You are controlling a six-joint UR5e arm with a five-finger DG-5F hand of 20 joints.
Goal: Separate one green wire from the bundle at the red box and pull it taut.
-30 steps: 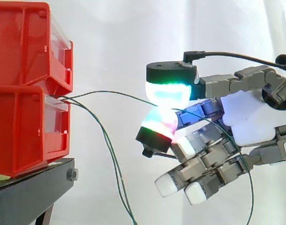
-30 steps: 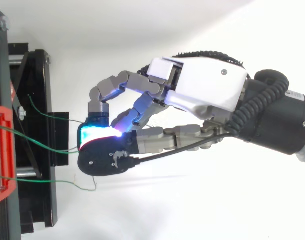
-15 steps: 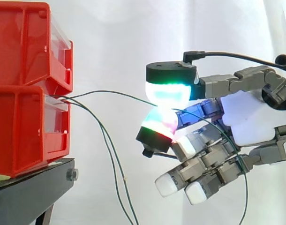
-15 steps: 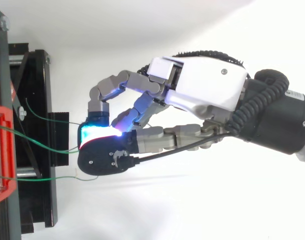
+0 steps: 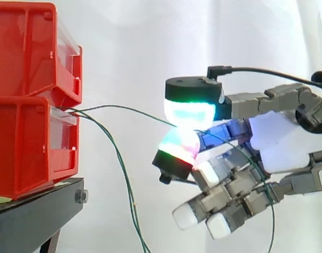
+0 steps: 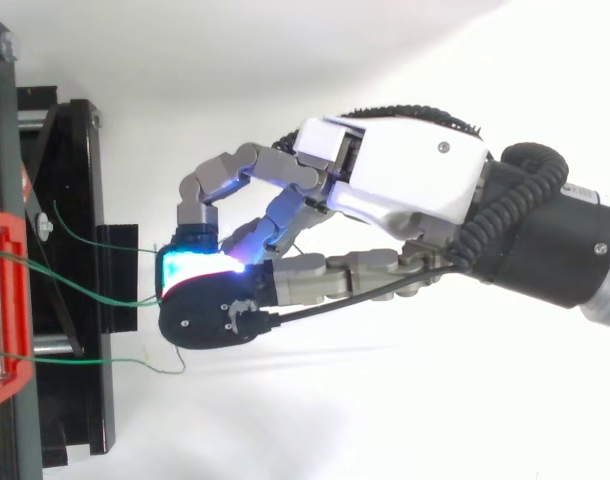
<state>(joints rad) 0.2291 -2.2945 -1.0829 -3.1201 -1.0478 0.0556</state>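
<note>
My robot hand (image 5: 282, 142) is clamped on one thin green wire (image 5: 124, 107), pinched between two glowing pads. From the pinch the wire runs ahead, slightly bowed, to the red plastic box (image 5: 29, 147). The loose green wires (image 5: 128, 184) droop below. It looks light, limp and likely slippery, so I judge a firm hold here, mid-span, suits it.

Quick headcount: two red bins stacked up, an upper bin (image 5: 29, 47) and a lower bin (image 5: 29, 147). One black stand (image 5: 34, 211) under them. From above I count three strands of green wire: far strand (image 6: 95, 237), middle strand (image 6: 85, 286), near strand (image 6: 85, 362). From the side they overlap too much to count. One hand (image 6: 385, 180).
</note>
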